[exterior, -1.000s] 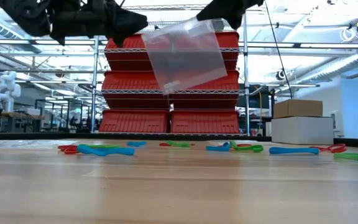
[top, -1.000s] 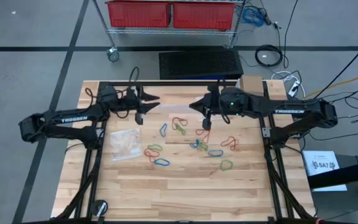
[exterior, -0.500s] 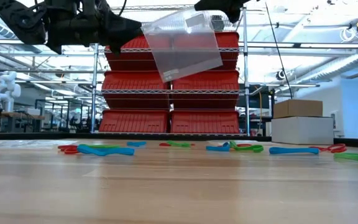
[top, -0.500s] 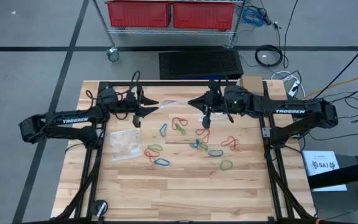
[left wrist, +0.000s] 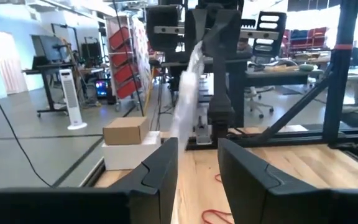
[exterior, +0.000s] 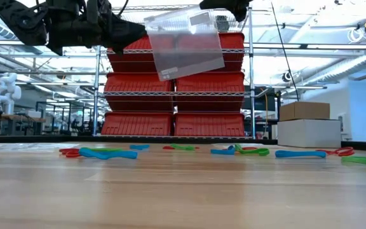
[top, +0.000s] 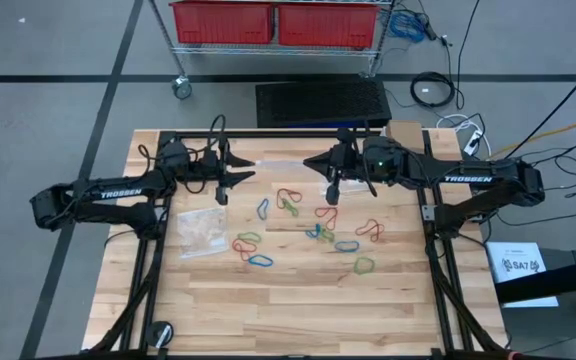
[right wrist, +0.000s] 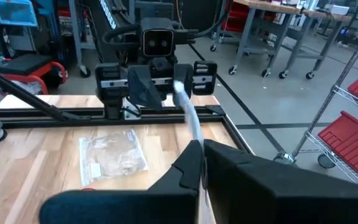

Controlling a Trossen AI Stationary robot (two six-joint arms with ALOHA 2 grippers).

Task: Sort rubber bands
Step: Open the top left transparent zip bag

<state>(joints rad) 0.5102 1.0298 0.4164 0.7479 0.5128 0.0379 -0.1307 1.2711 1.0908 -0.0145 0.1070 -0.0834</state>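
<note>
Several red, blue and green rubber bands (top: 308, 225) lie loose on the wooden table's middle, and show in the low view as a row (exterior: 107, 152). High above the table's far part hangs a clear plastic bag (exterior: 184, 41), with my right gripper (top: 315, 166) shut on it. My left gripper (top: 246, 171) faces it from the table's left, open, its fingertips (left wrist: 166, 155) at the bag's free edge (left wrist: 180, 118). My right gripper pinches the bag's upper corner on its own side (right wrist: 194, 140) between its two shut fingers, which come nearly level from the table's right. The bag is lifted clear and slants down from the fingers toward my left gripper. Whether my left gripper touches the bag, I cannot tell.
A second clear bag (top: 201, 231) lies flat on the table's left part, below my left arm. Red bins (exterior: 170, 124) on a wire shelf stand beyond the far edge. The table's near half is bare wood (top: 298, 310).
The bag has swung up in my right gripper's hold: its free lower edge has risen, so it hangs less steeply and nearer my left gripper's fingertips. My left gripper has sunk a little toward that edge and has stayed open.
</note>
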